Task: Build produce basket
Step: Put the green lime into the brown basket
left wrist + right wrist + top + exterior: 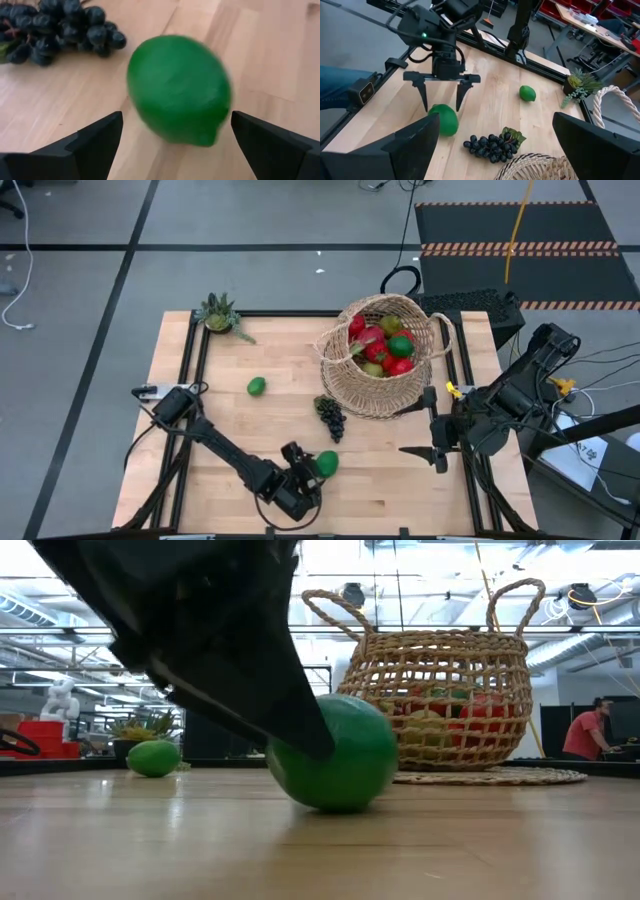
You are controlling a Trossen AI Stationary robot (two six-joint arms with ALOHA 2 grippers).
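Left gripper (442, 102) fingers spread wide either side of the lime (179, 89) on the counter (260, 430) near the grapes (330, 417); should drop lower and centre before closing, since round lime may roll.

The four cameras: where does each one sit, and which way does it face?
High view: overhead, slanting down; both arms show.
Low view: table height, level toward the basket; a dark gripper fills the upper left corner.
Left wrist view: over the near lime; left gripper open.
Right wrist view: faces the left arm; right gripper open.
Shared: grapes in both wrist views.
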